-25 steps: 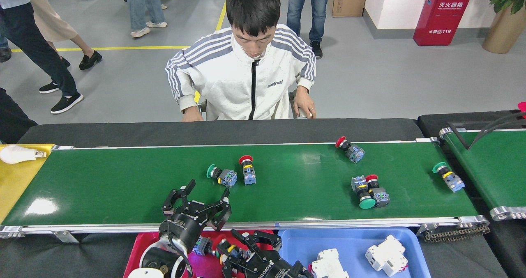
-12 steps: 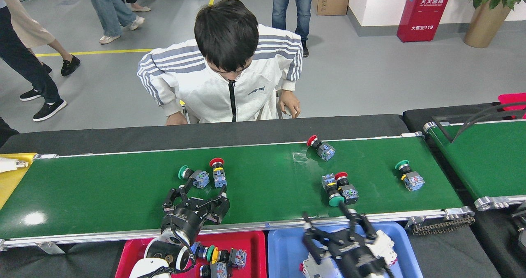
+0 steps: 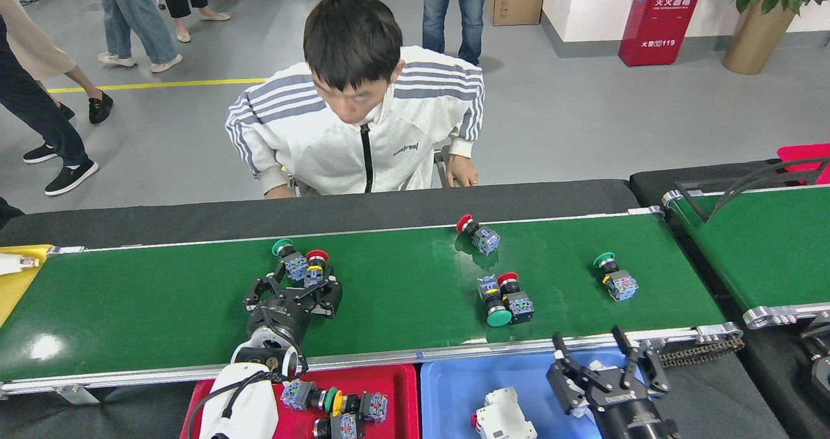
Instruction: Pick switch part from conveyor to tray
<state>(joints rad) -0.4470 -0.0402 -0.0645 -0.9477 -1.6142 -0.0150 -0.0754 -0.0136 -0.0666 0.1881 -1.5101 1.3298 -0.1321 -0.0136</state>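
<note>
Across the middle of the view runs the conveyor [image 3: 162, 309], a wide glossy dark-green belt with silver rails. Behind it sits a person in a white striped jacket [image 3: 356, 134]. Below its near rail lie a red tray [image 3: 405, 387] holding several switches and a blue tray [image 3: 454, 380] holding a white part [image 3: 504, 416]. On the belt, the left gripper [image 3: 303, 277] has its fingers spread wide around a green-capped switch part [image 3: 288, 257] and a red-capped switch part [image 3: 316, 265], which lie touching each other. The right gripper [image 3: 600, 351] hovers over the blue tray, fingers open and empty. Further right on the belt lie a lone red switch [image 3: 478, 233], a touching pair of switches [image 3: 504, 296] and a green switch [image 3: 615, 277].
</note>
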